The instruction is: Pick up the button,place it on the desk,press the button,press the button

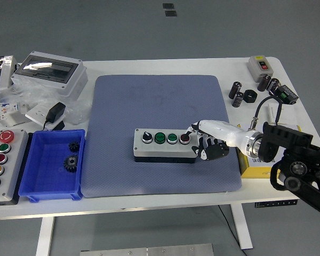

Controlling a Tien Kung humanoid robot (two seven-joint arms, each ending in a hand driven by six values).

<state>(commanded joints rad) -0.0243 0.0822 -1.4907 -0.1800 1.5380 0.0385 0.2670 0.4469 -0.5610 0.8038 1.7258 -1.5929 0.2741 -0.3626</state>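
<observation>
A grey button box (165, 145) lies flat in the middle of the blue-grey mat (149, 101). Its top carries a black selector knob, two green buttons and a red button (184, 138) at its right end. My right hand (205, 142) comes in from the right. Its white and black fingers are curled and rest against the box's right end. One fingertip (193, 129) lies just beside the red button. The hand holds nothing. My left arm is out of view.
A blue bin (40, 184) with two black gears stands left of the mat. A second button box (2, 160) sits at the left edge. A grey enclosure (50, 72) is at the back left, black cylinders (240, 93) at the back right, and a yellow box (253, 164) under my right forearm.
</observation>
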